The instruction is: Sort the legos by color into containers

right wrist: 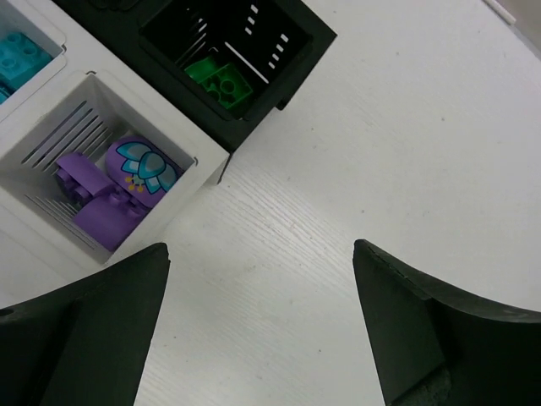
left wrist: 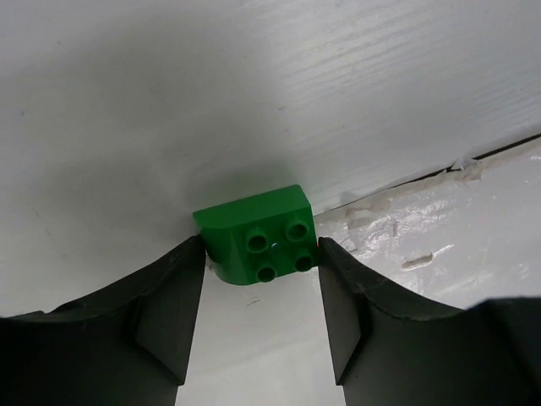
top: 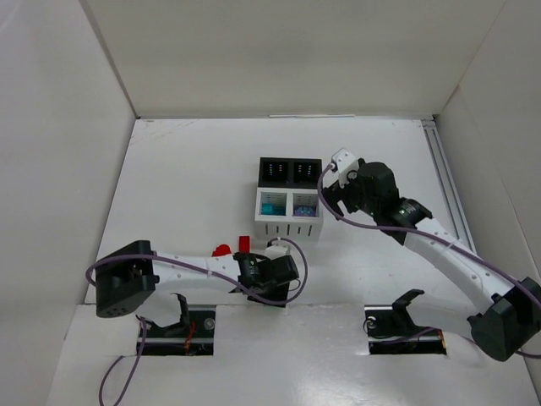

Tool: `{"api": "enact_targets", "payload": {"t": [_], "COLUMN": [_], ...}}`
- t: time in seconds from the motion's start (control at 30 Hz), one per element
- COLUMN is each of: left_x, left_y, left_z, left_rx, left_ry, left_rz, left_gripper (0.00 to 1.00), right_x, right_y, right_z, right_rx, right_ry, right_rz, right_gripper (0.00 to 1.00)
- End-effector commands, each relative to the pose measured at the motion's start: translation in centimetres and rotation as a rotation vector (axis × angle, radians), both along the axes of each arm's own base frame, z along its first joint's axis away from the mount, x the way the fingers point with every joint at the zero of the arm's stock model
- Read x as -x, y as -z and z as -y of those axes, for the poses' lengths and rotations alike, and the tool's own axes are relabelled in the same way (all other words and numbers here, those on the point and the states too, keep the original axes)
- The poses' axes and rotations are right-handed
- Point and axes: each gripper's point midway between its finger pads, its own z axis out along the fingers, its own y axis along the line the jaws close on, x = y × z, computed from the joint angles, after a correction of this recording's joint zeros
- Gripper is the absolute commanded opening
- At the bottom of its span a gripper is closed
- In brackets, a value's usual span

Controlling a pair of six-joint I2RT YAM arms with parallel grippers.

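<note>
Bright, even light; soft shadow behind the green lego [left wrist: 258, 233].

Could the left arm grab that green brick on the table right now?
Probably yes. The green brick lies on the table, squarely inside the left hand; its fingers seem to touch both sides, and nothing else is in the way.

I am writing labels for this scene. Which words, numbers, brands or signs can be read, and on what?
No words or numbers are readable in any view.
One sign only: a teal flower print with yellow dots on the purple oval piece in the white bin.
</note>
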Motion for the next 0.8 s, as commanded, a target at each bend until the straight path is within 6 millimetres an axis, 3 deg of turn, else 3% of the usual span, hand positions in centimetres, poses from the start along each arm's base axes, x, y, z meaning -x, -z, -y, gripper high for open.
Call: {"api": "enact_targets", "payload": {"t": [0.0, 0.23, 0.3, 0.37, 0.4, 0.5, 0.53, 0.63, 0.67, 0.77], "left_x": [0.0, -0.7, -1.8, -3.6, -4.7, -8.4, -9.6, -13.8, -15.1, -20.6], "left_y": [0.1, -2.2, -4.5, -6.5, -8.6, -13.2, -15.8, -19.6, -21.6, -24.3], "left_z": [-2.1, -0.6, 0.9, 1.1, 2.3, 3.2, 4.0, 4.4, 5.9, 6.0], "left_rx": [-0.122, -0.122, -0.076, -0.07, -0.033, 0.008, 0.04, 0.072, 0.142, 0.167], "left_ry": [-0.062, -0.069, -0.071, -0.08, -0.084, -0.13, -0.122, -0.155, -0.154, -0.139], "left_rz": [0.01, 0.077, 0.127, 0.23, 0.286, 0.451, 0.509, 0.628, 0.659, 0.738], "left_gripper": [0.48, 0.38, 0.38, 0.38, 0.38, 0.4, 0.41, 0.43, 0.43, 0.44], "right_x": [0.3, 1.2, 1.6, 1.8, 2.5, 3.8, 4.1, 5.4, 5.5, 6.2], "right_y": [-1.2, -0.8, -0.9, -0.4, 0.3, 1.9, 2.1, 2.4, 2.2, 2.0], "right_z": [1.5, 3.1, 4.1, 6.4, 7.5, 10.1, 10.7, 11.8, 12.2, 12.4], "right_rx": [-0.023, -0.021, -0.014, 0.009, -0.008, -0.029, -0.033, -0.052, -0.054, -0.055], "right_ry": [0.057, 0.099, 0.134, 0.24, 0.292, 0.383, 0.397, 0.411, 0.424, 0.425], "right_rz": [0.033, 0.033, 0.032, 0.034, 0.028, 0.019, 0.024, 0.032, 0.037, 0.038], "right_gripper": [0.94, 0.95, 0.95, 0.99, 0.99, 0.99, 0.99, 0.99, 0.99, 0.99]}}
